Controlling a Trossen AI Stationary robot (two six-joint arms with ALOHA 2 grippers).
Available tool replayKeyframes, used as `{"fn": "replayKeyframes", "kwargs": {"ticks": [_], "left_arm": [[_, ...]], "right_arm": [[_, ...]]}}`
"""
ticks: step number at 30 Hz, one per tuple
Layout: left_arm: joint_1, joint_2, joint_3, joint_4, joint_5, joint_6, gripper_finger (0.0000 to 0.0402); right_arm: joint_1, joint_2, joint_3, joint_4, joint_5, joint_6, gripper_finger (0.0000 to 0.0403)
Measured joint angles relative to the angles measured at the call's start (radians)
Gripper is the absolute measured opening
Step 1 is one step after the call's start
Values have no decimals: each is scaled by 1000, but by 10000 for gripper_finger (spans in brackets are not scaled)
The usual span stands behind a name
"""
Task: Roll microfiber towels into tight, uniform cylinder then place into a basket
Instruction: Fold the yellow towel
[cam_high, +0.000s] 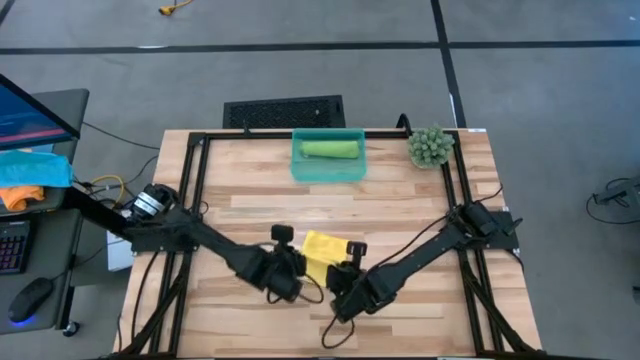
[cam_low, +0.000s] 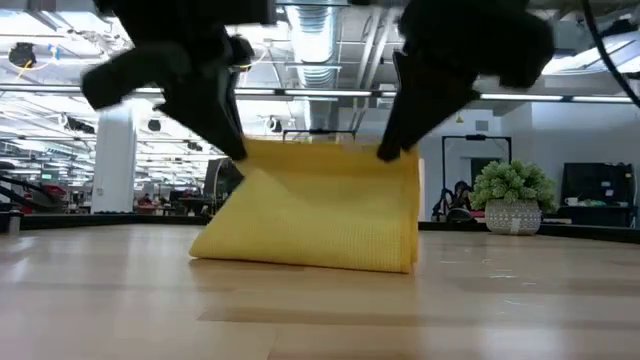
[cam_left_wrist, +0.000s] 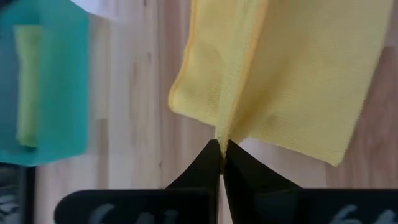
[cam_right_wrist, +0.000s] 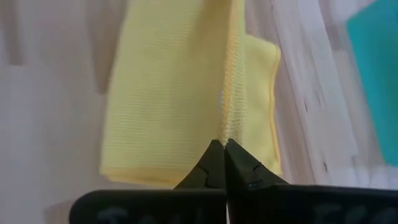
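Both grippers are pinched fully closed on the near edge of the yellow microfiber towel (cam_low: 320, 215), the left gripper (cam_left_wrist: 221, 149) at one corner and the right gripper (cam_right_wrist: 224, 144) at the other, so the cloth hangs lifted between them near the front middle of the wooden table (cam_high: 250, 205) while its far edge drags on the surface. The green microfiber towel (cam_high: 332, 149) already lies rolled inside the teal basket (cam_high: 328, 170) at the back of the table, beside the small potted plant (cam_high: 430, 146). The risk lies in how little fabric each closed pair of fingertips holds: both wrist views show just the hem caught between the tips, so a pull apart or an uneven lift could probably slip one corner free and let the towel collapse to one side. The cloth already looks doubled unevenly, with one layer offset from the other, and a roll begun on that fold would likely come out lopsided or conical, not tight and uniform. If the two grippers travel at different rates, the edge may skew and the cylinder may loosen. The basket is narrow and partly filled, so a slack roll may catch on its rim or unfurl over the green one
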Motion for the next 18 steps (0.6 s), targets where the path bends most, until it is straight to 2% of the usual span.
{"fn": "replayKeyframes", "kwargs": {"ticks": [7, 13, 18], "left_arm": [[83, 0, -66, 128, 85, 112, 0], [138, 0, -80, 134, 95, 123, 0], [165, 0, -80, 140, 146, 132, 0]], "right_arm": [[-46, 0, -60, 32, -34, 38, 12], [-79, 0, -106, 91, -34, 43, 5], [-101, 0, -132, 105, -39, 65, 21]]}}
